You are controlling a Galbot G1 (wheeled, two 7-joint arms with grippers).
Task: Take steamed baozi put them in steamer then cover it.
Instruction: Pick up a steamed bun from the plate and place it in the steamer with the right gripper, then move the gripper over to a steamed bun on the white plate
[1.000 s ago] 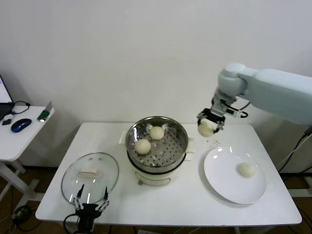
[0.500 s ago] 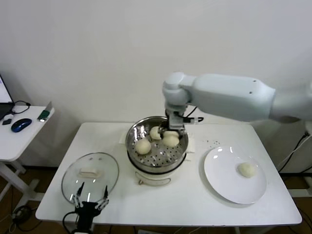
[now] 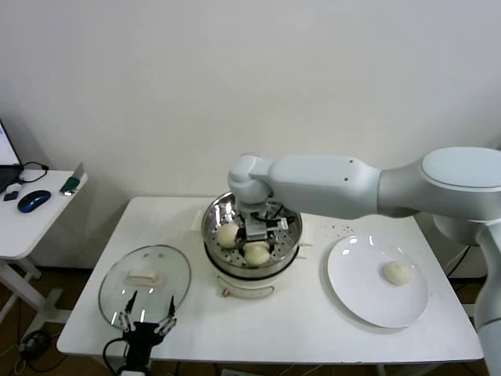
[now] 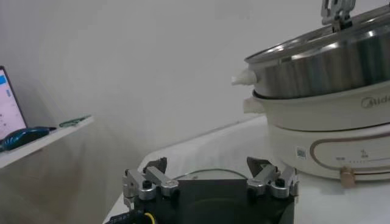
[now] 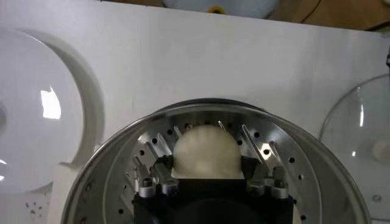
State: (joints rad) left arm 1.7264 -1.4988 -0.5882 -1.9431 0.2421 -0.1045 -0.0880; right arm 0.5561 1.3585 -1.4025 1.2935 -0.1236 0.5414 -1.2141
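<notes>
the right gripper (image 3: pixel 257 244) was down in the steamer (image 3: pixel 291 227), jaws holding a steamed baozi (image 5: pixel 205 152) at the near side of the tray. next it likely needed to release. the left gripper (image 3: pixel 145 323), jaws wide, waited near the cover (image 3: pixel 145 280) on the worktop (image 3: pixel 313 321).

Probably a lab or office test room: bare white wall (image 3: pixel 156 94), white table (image 3: pixel 313 321), side desk (image 3: pixel 23 227) with a computer mouse (image 3: pixel 34 200).

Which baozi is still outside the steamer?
The lone baozi on the white plate at the robot's right. The others sit inside the steamer, one of them at the right gripper.
</notes>
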